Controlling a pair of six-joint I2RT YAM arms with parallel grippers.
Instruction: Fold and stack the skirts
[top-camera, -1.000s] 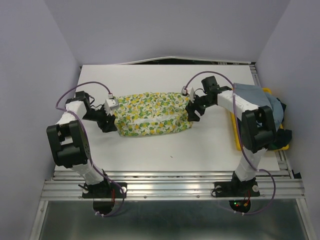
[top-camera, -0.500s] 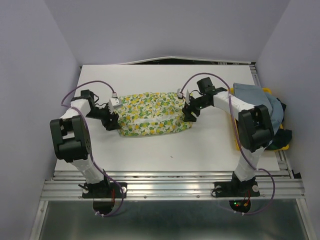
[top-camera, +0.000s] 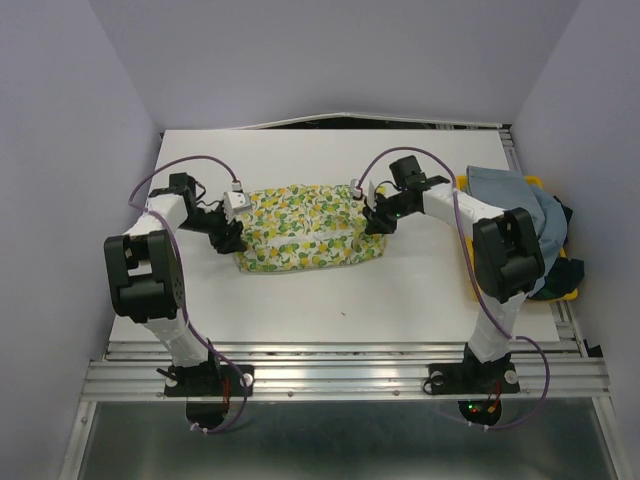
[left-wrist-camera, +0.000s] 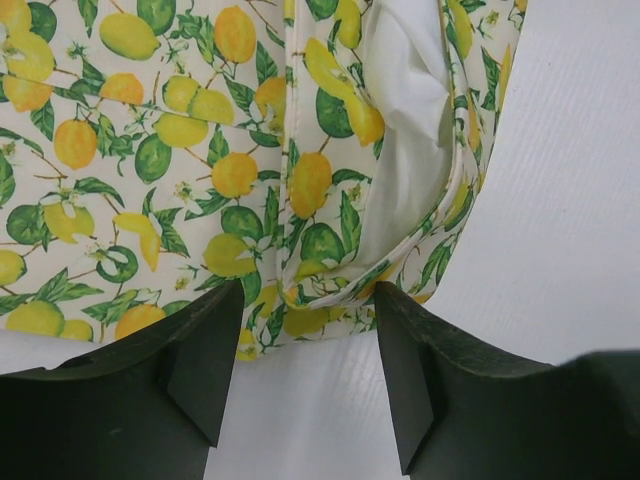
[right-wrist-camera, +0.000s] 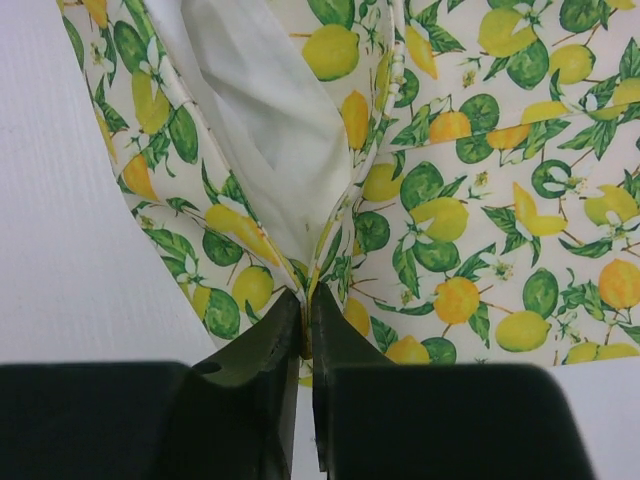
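Lemon skirt (top-camera: 305, 228) lies mid-table (top-camera: 300, 300), folded into a wide band. It is white-yellow with lemons and green leaves, and white lining shows at both ends. My right gripper (right-wrist-camera: 305, 300) is pinched tight on its right edge, the cloth puckering into the jaws. My left gripper (left-wrist-camera: 305, 300) stands apart, straddling the left edge. Blue-grey skirt (top-camera: 505, 190) and dark skirt (top-camera: 562, 215) are heaped on the yellow tray (top-camera: 568, 294), far right.

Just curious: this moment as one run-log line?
left gripper: open at lemon skirt | right gripper: shut on lemon skirt
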